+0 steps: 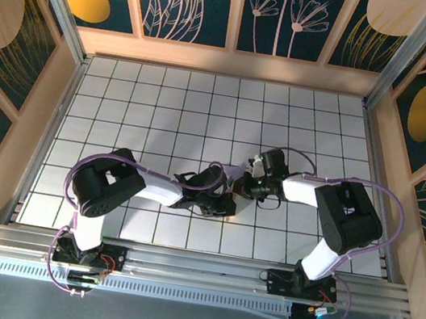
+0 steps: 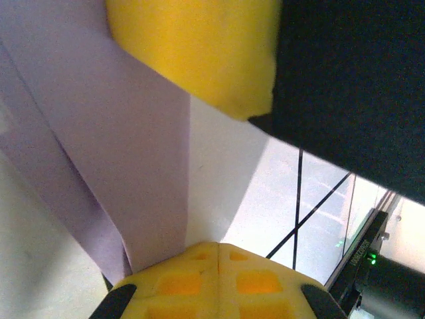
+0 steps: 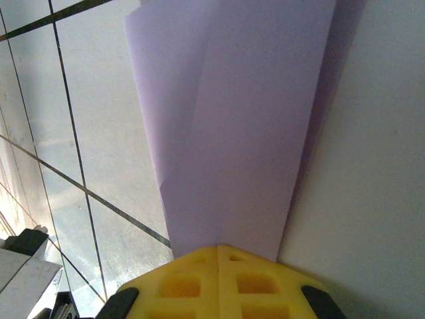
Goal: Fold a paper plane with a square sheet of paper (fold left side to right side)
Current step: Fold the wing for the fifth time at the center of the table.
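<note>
The square sheet of paper (image 3: pixel 239 126), pale lavender, lies folded into a narrow layered strip with lengthwise creases on the white tiled table (image 1: pixel 165 102). In the top view a small piece of the sheet (image 1: pixel 237 170) shows between the two wrists. My right gripper (image 3: pixel 218 247) is shut, its yellow tips resting on one end of the strip with nothing between them. My left gripper (image 2: pixel 218 244) is also shut, its tips down on the folded paper (image 2: pixel 113 153) at its left side. Both grippers meet mid-table: left gripper (image 1: pixel 222 200), right gripper (image 1: pixel 243 184). A yellow right finger pad (image 2: pixel 199 53) hangs close above the paper.
Wooden walls (image 1: pixel 229 62) ring the tiled table on three sides. An aluminium rail (image 1: pixel 195 267) carries both arm bases at the near edge. The right arm's dark body (image 2: pixel 352 86) crowds the left wrist's upper right. Open tiles stretch behind and beside the arms.
</note>
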`<control>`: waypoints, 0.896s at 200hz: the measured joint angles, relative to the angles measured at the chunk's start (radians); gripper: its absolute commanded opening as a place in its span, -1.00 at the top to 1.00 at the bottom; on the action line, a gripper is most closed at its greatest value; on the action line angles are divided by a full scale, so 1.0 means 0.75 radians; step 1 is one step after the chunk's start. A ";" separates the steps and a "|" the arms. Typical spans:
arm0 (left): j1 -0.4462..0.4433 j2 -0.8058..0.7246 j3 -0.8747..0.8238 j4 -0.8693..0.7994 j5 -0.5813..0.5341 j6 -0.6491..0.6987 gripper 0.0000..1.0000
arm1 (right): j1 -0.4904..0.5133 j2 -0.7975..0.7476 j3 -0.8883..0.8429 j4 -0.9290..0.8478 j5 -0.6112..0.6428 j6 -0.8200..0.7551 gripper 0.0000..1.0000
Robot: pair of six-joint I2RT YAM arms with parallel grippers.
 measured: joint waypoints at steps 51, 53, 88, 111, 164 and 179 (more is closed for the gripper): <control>-0.039 -0.032 -0.039 0.014 -0.032 -0.031 0.89 | 0.000 0.004 0.010 -0.014 -0.001 0.000 1.00; -0.040 -0.033 -0.041 0.014 -0.032 -0.034 0.89 | 0.000 0.004 0.010 -0.015 -0.001 0.000 1.00; -0.069 -0.054 -0.085 0.040 -0.010 -0.065 0.89 | 0.000 0.006 0.011 -0.015 -0.002 -0.004 1.00; -0.087 -0.073 -0.119 0.060 0.029 -0.090 0.90 | 0.000 0.006 0.011 -0.015 -0.002 -0.005 1.00; -0.044 -0.208 -0.148 0.016 0.064 -0.092 0.89 | 0.001 -0.005 -0.005 0.011 -0.003 0.017 1.00; 0.006 -0.264 -0.139 -0.012 0.063 -0.068 0.89 | 0.002 -0.010 -0.015 0.027 -0.002 0.034 1.00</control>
